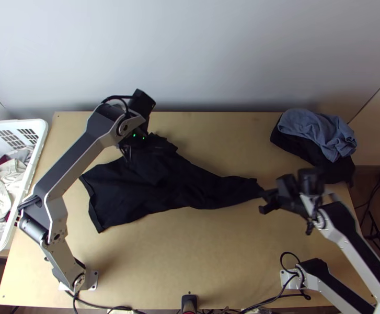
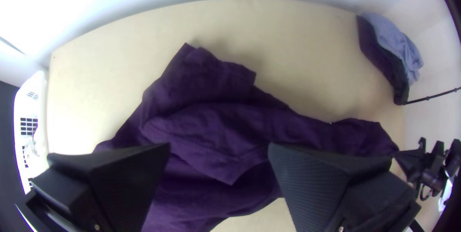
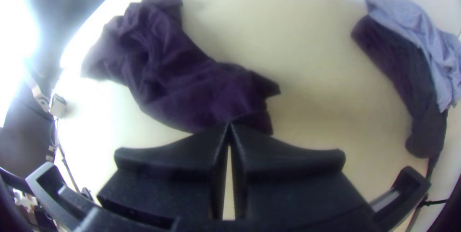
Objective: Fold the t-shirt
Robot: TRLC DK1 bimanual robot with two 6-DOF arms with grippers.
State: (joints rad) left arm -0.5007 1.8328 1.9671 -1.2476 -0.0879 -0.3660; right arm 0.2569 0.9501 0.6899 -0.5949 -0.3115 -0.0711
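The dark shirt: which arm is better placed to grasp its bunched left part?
Left, probably: the open left end effector hovers above; the right end effector is closed at the other end of the shirt.

i see open tabletop [image 1: 190, 251] on the near side of the dark shirt [image 1: 174, 183]; a clothes pile [image 1: 320, 133] blocks far right, a white basket [image 1: 42, 125] the left edge.
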